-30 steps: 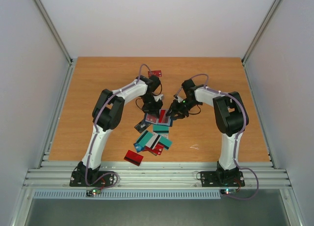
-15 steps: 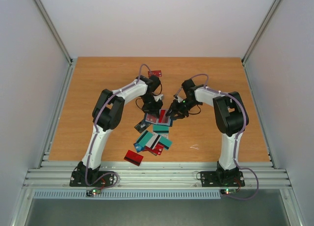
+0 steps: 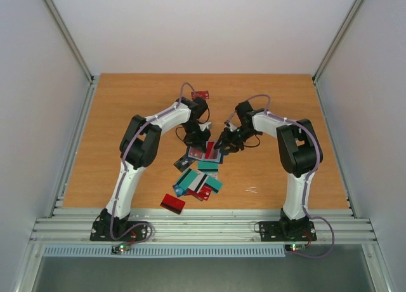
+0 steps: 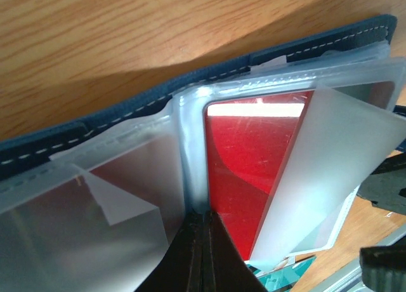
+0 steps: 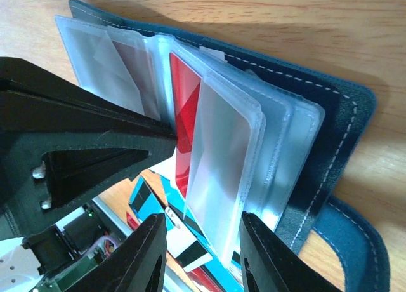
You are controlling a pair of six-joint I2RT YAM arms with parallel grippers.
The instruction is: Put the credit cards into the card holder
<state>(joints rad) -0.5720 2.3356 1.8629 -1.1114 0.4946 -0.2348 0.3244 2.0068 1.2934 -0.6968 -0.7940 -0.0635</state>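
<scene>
The card holder (image 5: 355, 146) lies open on the table (image 3: 127, 127), about midway between the two arms, with its clear leaves fanned up. The left gripper (image 4: 202, 232) comes at it from the left. Its tips are pressed together and bear down on the fold where the leaves join, pinning the holder in place. A red card (image 4: 250, 171) sits in the leaf just right of that fold. The right gripper (image 5: 204, 222) comes in from the right, fingers apart and straddling one frosted leaf (image 5: 222, 159); I cannot tell whether they touch it. The loose credit cards (image 3: 198, 181) lie in a heap just on the near side of the holder, near and left of the right gripper. With the left gripper acting as a clamp, fetching looks like the right arm's job: a short reach toward the near edge.
</scene>
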